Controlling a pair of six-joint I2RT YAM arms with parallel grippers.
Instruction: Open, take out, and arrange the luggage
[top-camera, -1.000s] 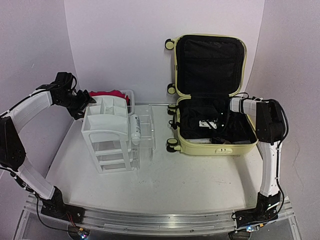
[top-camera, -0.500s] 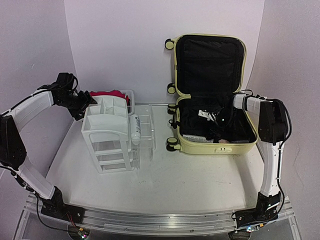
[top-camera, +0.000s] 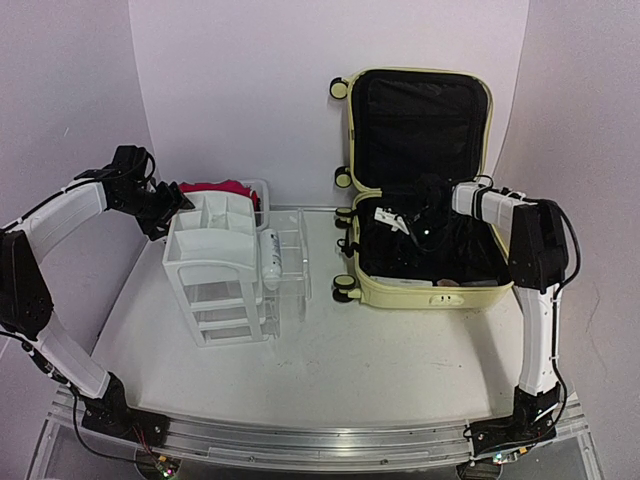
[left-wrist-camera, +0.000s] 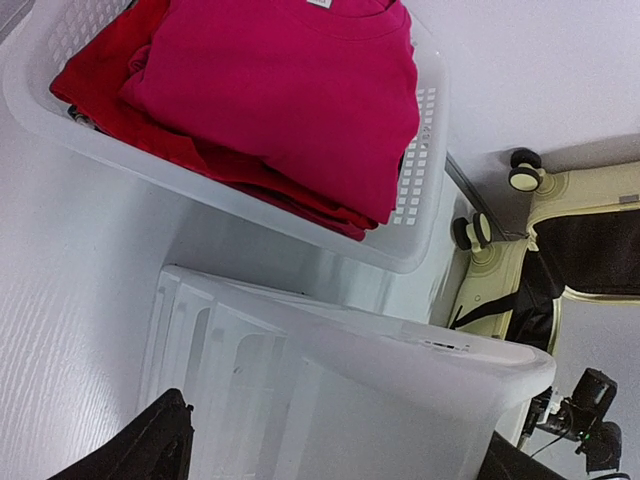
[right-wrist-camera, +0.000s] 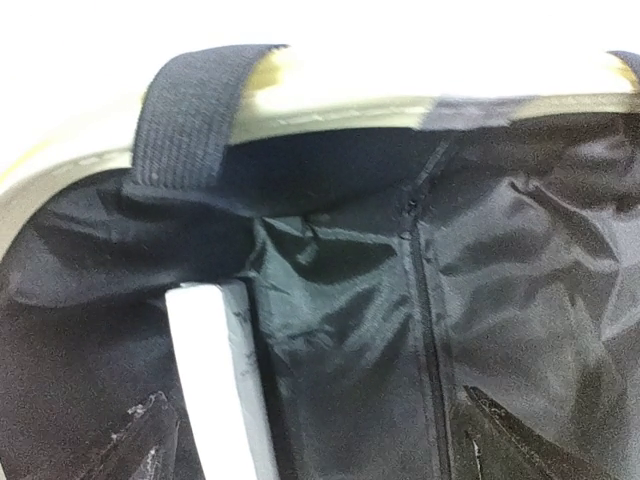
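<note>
I have my right gripper (top-camera: 422, 212) inside the large pale yellow hard-shell luggage (top-camera: 400, 297), which lies open around it with the lid upright beyond the fingers. The jaws are spread wide with nothing between them. My left gripper (top-camera: 165, 215) is likewise spread, with the edge of the white plastic drawer organiser (top-camera: 212, 262) between its fingers. My worry is that closing now would pinch the loose black fabric lining (right-wrist-camera: 340, 330) just ahead and drag the case. A pale bar (right-wrist-camera: 215, 380) near one fingertip is blurred and I cannot identify it. The contents vanish into black.
</note>
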